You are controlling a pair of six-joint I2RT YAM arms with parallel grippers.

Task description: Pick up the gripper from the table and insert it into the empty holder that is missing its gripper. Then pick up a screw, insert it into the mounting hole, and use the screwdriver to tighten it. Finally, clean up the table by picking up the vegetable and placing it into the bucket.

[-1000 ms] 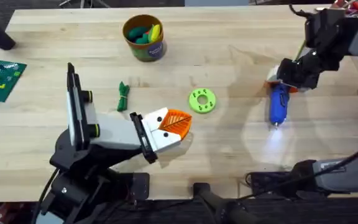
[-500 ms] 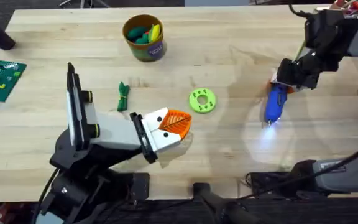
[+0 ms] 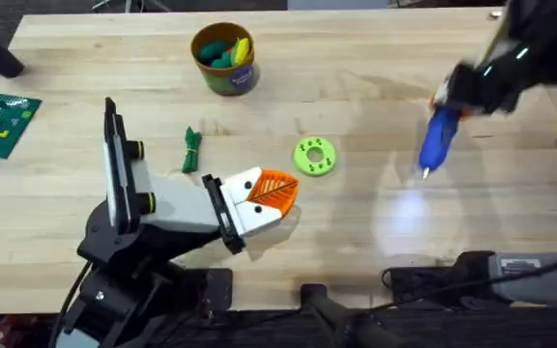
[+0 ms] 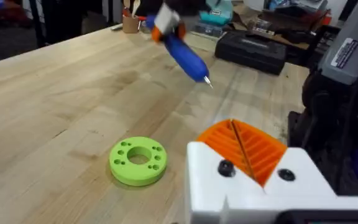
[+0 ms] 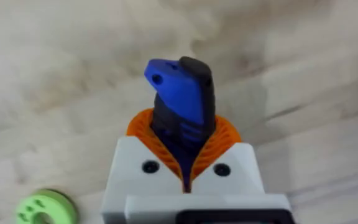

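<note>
My right gripper (image 3: 450, 108) is shut on the upper end of the blue screwdriver (image 3: 439, 140). It holds the tool tilted above the right side of the table, bit pointing down, its light making a pale spot on the wood. In the right wrist view the screwdriver (image 5: 181, 102) sits between the orange pads (image 5: 216, 140). My left gripper (image 3: 277, 190) rests shut and holds nothing, near the table's front edge. The dark green vegetable (image 3: 192, 151) lies left of it. The bucket (image 3: 224, 60) stands at the back. The loose gripper, holder and screw are out of view.
A lime green ring with holes (image 3: 314, 157) lies mid-table, just beyond my left gripper (image 4: 241, 149). A green circuit board (image 3: 0, 121) sits at the left edge. The bucket holds several coloured toys.
The right arm has risen and swung toward the far right, lifting the screwdriver higher off the table. The left arm has not moved.
</note>
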